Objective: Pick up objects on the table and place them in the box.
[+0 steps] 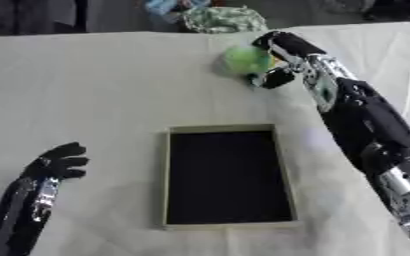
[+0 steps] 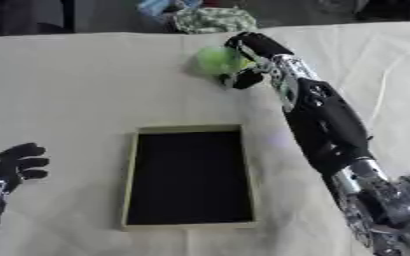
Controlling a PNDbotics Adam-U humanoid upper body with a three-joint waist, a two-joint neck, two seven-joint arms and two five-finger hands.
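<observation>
reaching far across the desk (image 1: 86, 90), the right hand (image 1: 277, 60) sits at the green ball (image 1: 245, 60), its fingers curving over the top and far side and the thumb coming in below, so the hand looks closed around the ball rather than spread flat. the ball lies near the far edge of the desk, well apart from the box (image 1: 283, 165), which stands open and dark inside at the middle of the near side. whether the ball is off the cloth or resting on it cannot be told.

the step in hand looks like the pick-up of the ball. the next move calls for a lift clear of the cloth, then a draw back toward the robot, left of the line of the right arm, ending over the box opening before the fingers let go.

room is good: bare cloth lies between ball and box. the far edge is close behind the ball, with a crumpled greenish bundle (image 1: 224, 19) just beyond it, so a slip could roll the ball off. the left hand (image 1: 61, 160) hovers idle near the lower left, fingers open and empty, clear of the box.
</observation>
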